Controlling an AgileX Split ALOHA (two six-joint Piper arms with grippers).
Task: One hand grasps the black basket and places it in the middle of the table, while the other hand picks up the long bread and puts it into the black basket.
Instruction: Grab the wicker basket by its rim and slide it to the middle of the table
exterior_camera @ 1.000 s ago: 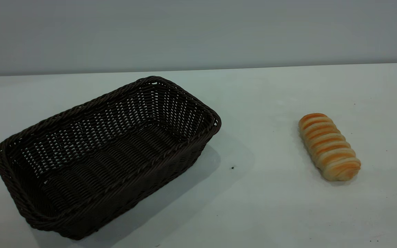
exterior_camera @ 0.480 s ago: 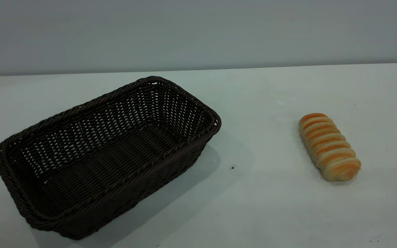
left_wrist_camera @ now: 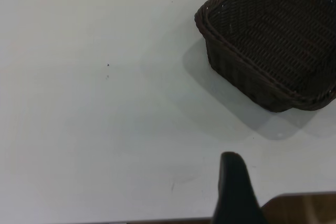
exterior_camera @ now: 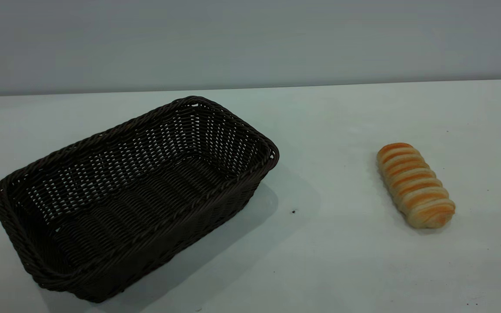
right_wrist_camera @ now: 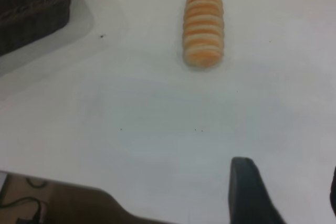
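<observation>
We count one large rectangular dark brown-black woven wicker basket (exterior_camera: pixel 133 195) and one small oblong bun with golden-orange and cream ridges (exterior_camera: pixel 415 185), both resting on the broad white matte counter (exterior_camera: pixel 337 252). The basket sits on the left half of the exterior view, turned at an angle, with nothing inside it; the bun lies well apart from it on the right half, ridged top up. We find no brand, label or writing on either. A wide bare strip of counter runs between basket and bun, marked only by a tiny dark speck (exterior_camera: pixel 293 211), and more bare surface lies in front of both. The counter's far edge meets a plain grey wall (exterior_camera: pixel 250 43). The left gripper (left_wrist_camera: pixel 236 192) hangs above the counter near one short end of the basket (left_wrist_camera: pixel 273 40), and the right gripper (right_wrist_camera: pixel 286 192) hangs near the bun (right_wrist_camera: pixel 202 27); on both the jaws are apart.
</observation>
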